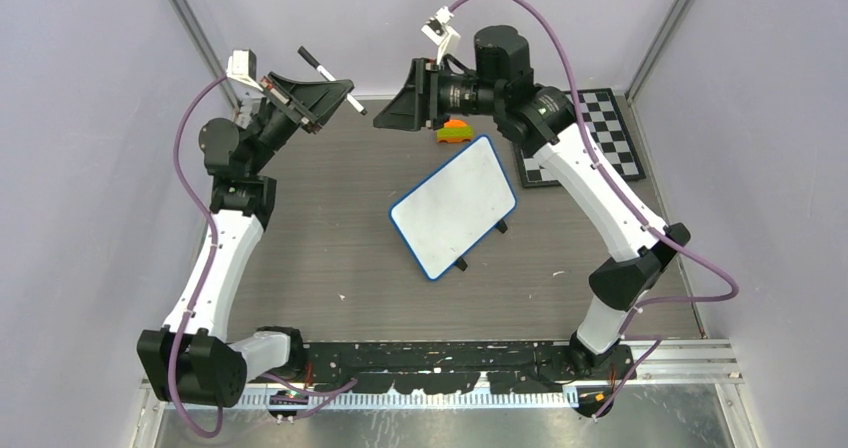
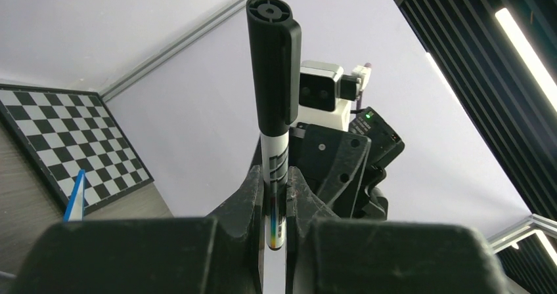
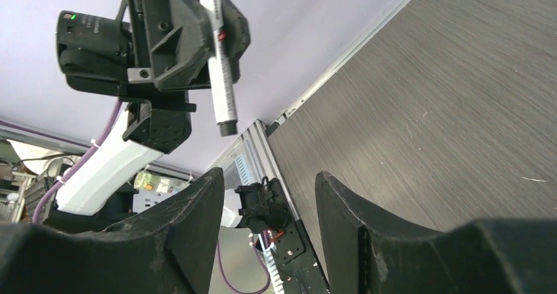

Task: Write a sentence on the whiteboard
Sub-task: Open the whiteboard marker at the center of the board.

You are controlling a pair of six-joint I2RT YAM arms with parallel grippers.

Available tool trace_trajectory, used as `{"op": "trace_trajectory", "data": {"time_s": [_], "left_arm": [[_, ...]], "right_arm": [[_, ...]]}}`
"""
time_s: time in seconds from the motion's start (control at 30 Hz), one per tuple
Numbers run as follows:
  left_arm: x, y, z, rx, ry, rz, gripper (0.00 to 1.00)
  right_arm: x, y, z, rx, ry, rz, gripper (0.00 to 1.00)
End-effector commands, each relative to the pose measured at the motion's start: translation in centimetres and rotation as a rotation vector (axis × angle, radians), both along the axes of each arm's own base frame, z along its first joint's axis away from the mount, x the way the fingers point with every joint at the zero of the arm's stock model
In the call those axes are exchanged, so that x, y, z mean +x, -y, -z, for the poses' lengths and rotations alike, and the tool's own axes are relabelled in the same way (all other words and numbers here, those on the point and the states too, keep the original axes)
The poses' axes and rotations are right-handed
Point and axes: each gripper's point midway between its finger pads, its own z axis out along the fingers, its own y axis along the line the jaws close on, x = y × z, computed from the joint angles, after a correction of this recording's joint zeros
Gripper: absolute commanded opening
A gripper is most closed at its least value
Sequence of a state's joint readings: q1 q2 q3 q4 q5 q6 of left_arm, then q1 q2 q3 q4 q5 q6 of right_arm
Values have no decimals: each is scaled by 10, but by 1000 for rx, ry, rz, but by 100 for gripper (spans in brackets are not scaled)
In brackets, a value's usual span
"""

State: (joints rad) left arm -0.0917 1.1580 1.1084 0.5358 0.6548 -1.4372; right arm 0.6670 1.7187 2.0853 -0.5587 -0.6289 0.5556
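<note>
The whiteboard [image 1: 455, 205], white with a blue rim and black feet, lies at an angle on the middle of the table; its blue corner shows in the left wrist view [image 2: 76, 195]. My left gripper [image 1: 325, 93] is raised at the back left and shut on a white marker [image 1: 333, 81] with a black cap [image 2: 274, 77], gripped on its barrel [image 2: 276, 182]. My right gripper [image 1: 400, 103] is raised at the back centre, open and empty, facing the left one. In the right wrist view its jaws [image 3: 269, 182] stand wide apart below the marker [image 3: 220, 77].
A black-and-white checkered board [image 1: 580, 138] lies at the back right, under the right arm. A small orange and green toy [image 1: 455, 130] sits just behind the whiteboard. Pale lilac walls close the table on three sides.
</note>
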Motion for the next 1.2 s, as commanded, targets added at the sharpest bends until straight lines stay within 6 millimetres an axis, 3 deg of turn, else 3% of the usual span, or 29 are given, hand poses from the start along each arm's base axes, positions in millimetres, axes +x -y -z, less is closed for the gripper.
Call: {"op": "trace_trajectory", "data": {"time_s": [0.0, 0.33, 0.77, 0.83, 0.93, 0.97, 1.07, 1.17], "left_arm": [[-13, 4, -11, -12, 58, 18, 0], [-8, 22, 9, 0, 6, 75, 0], [-10, 34, 15, 14, 5, 115, 0], [-13, 36, 15, 18, 13, 124, 0], [-15, 37, 19, 26, 13, 131, 0], [-15, 37, 20, 33, 15, 126, 5], [-17, 34, 24, 96, 34, 122, 43], [-23, 31, 29, 222, 93, 148, 62]], "right_arm": [[-6, -10, -27, 75, 33, -28, 57], [-9, -19, -29, 91, 42, -81, 51], [-6, -25, -26, 92, 33, -91, 29], [-4, -25, -26, 90, 32, -88, 21], [-5, -23, -25, 80, 44, -83, 2], [-5, -20, -25, 70, 54, -81, 0], [-9, -5, -26, 38, 95, -70, 0], [-16, 18, -19, -17, 141, -71, 0]]}}
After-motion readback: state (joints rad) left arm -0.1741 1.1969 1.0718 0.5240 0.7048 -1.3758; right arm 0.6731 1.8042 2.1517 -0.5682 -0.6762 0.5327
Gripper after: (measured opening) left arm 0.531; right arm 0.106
